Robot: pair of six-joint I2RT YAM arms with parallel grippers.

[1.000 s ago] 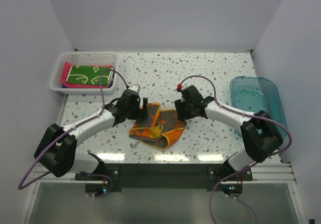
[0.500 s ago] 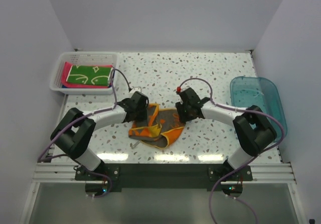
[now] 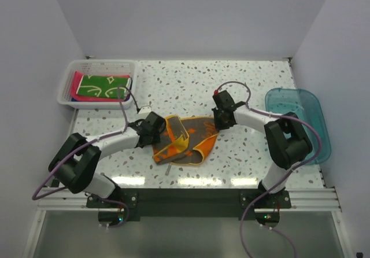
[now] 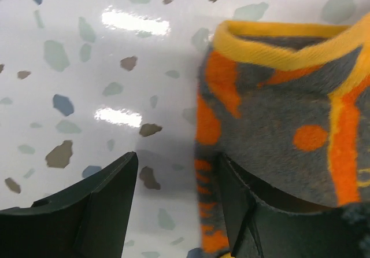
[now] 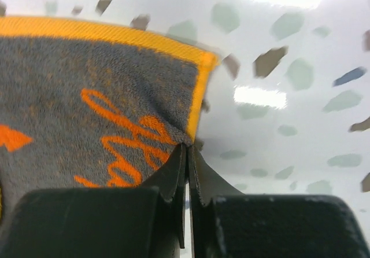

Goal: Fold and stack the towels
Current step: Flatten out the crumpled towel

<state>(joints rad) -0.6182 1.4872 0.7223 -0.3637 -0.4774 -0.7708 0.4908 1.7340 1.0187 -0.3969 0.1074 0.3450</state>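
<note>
The dark grey towel [image 3: 186, 140] with orange trim lies crumpled and partly spread at the table's middle. My left gripper [image 3: 161, 131] is low at its left edge. In the left wrist view the gripper [image 4: 176, 159] is open, and the right finger is over the towel's left edge while bare table shows between the jaws. My right gripper [image 3: 220, 121] is at the towel's right corner. In the right wrist view it [image 5: 188, 148] is shut on the trimmed edge of the towel [image 5: 87, 96]. A green patterned towel [image 3: 101, 86] lies on a pink towel [image 3: 76, 84] in the basket.
The white slotted basket [image 3: 65, 94] stands at the back left of the speckled table. A clear blue plastic tub [image 3: 315, 110] sits at the right edge. Both arms reach in from the near edge, with their cables looping above them.
My right gripper has shut on the towel's corner and drawn it right and back, spreading the cloth. My left gripper has narrowed and settled at the towel's left edge.
</note>
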